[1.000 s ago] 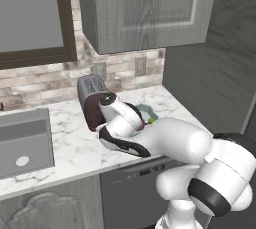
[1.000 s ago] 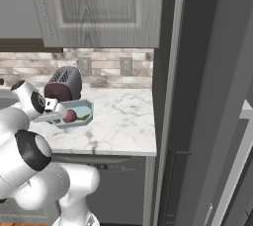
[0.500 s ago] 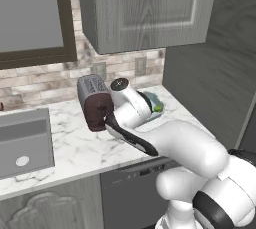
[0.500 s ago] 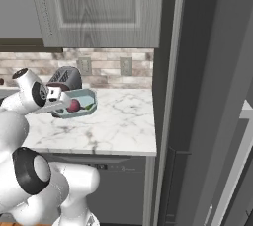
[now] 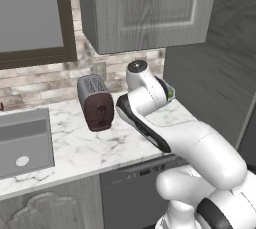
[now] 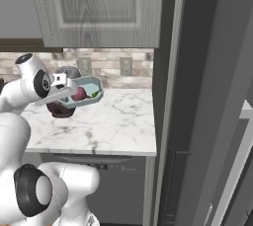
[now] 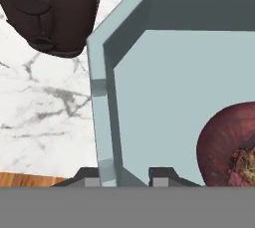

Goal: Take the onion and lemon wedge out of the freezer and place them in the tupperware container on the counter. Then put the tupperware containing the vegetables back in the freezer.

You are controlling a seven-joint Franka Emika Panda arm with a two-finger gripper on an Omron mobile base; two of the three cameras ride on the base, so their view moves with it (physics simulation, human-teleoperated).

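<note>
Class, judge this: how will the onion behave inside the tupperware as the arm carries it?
The onion looks round and smooth, so it probably rolls easily. The tupperware container, pinched by the gripper at one wall, looks tilted, so the onion may drift against a side wall.

Kitchen: marble counter (image 6: 113, 126), toaster (image 5: 96, 104), sink (image 5: 22, 140).

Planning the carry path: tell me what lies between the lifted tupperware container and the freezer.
In the right base view, the tall grey side panel at the counter's right end stands between the tupperware container and the freezer; below that stretch lies bare counter.
</note>
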